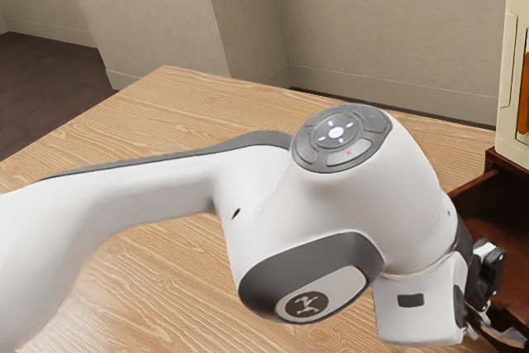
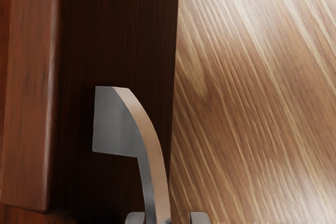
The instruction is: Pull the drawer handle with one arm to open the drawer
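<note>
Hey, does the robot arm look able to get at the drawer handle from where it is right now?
Yes, it looks so. The gripper is open with one fingertip on either side of the handle, and I see nothing blocking the way, so closing should probably catch it.

Looks like smooth metal on the handle, fine-grained wood on the drawer, glossy wood across the worktop.

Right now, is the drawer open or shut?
Open, at least partly: in the exterior view the drawer juts out from the cabinet, its hollow inside showing.
</note>
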